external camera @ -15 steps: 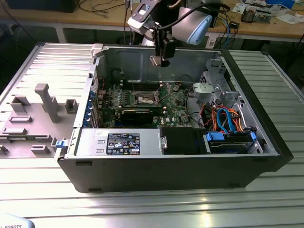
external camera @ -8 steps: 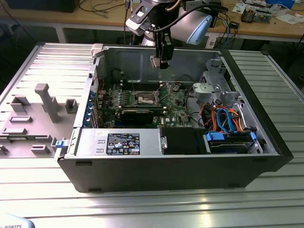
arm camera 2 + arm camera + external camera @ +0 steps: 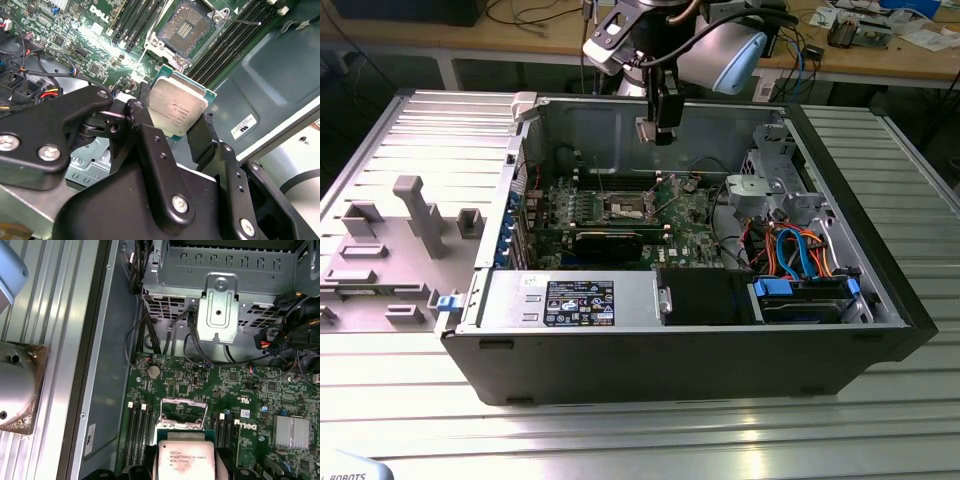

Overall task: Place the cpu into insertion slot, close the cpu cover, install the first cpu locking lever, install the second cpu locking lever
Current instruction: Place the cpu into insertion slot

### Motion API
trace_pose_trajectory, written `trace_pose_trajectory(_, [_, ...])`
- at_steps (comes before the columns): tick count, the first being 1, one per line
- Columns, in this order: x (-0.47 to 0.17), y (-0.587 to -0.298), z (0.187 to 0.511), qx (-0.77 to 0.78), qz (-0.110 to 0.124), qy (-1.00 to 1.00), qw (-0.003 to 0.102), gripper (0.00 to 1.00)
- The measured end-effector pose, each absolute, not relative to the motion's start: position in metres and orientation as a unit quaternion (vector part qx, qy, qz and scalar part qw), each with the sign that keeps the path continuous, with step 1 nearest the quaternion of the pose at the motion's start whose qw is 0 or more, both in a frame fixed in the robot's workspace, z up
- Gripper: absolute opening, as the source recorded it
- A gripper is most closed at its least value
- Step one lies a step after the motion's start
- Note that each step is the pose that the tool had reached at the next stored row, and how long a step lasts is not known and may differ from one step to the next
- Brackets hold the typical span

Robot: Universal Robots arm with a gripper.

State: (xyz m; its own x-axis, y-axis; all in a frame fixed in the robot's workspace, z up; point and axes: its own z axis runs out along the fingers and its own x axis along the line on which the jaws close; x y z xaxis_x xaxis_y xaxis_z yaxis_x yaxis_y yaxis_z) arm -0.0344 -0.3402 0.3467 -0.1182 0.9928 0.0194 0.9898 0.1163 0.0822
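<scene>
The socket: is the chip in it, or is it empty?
Empty. The second wrist view shows the socket bare, and the gripper holds the chip apart from it.

Robotics lab, slotted metal table (image 3: pixel 620 430), cluttered wooden workbench (image 3: pixel 920 62)

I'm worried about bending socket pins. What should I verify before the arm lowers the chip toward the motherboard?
1. Silver-grey square cpu clamped in black gripper: ok.
2. Dark square insertion slot with silver rim, empty: ok.
3. Thin silver cpu cover frame swung open off the slot: ok.
4. Cpu edges lined up with the slot: cannot tell.
5. Black cables lying away from the slot: ok.
</scene>
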Motion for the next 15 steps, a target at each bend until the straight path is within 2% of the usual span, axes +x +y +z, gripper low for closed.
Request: trace_pose_trajectory(15, [-0.0349, -0.3402, 0.3404, 0.678, 0.035, 0.734, 0.022, 0.54])
